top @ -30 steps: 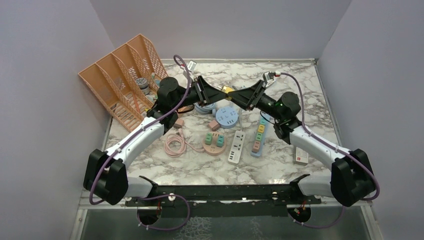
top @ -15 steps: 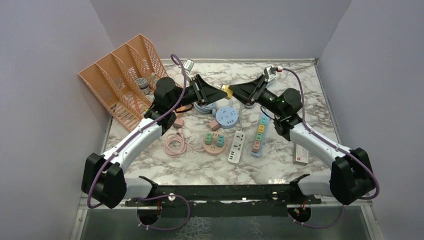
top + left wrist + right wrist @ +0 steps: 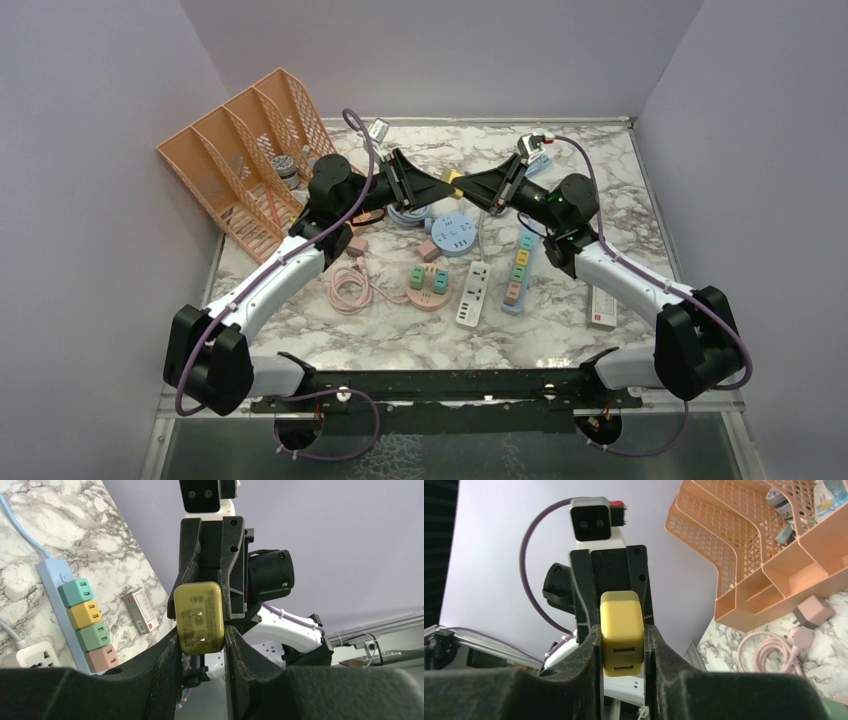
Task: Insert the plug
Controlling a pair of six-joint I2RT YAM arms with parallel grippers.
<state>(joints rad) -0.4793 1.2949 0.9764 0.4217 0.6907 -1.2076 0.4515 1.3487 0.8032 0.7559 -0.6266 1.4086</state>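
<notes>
Grippers meet over the marble table [image 3: 400, 340] in the top view, left gripper [image 3: 447, 181] and right gripper [image 3: 466, 182] nose to nose on the yellow plug [image 3: 455, 178], mid-air. Left wrist: glossy rounded block, two flat metal prongs [image 3: 196, 615], pinched by its smooth sides. Right wrist: clamped there too, USB ports [image 3: 622, 650] facing; light, rigid, probably slippery.

The plug [image 3: 199, 617] is a small mustard-yellow block with rounded corners. One broad face carries two flat metal prongs [image 3: 192, 614]. The opposite face shows two narrow slots [image 3: 623, 650], probably USB ports. It is held up in the air at the far middle of the scene, prong face turned left. The left gripper [image 3: 447, 182] and the right gripper [image 3: 463, 180] both pinch it, meeting tip to tip.
</notes>
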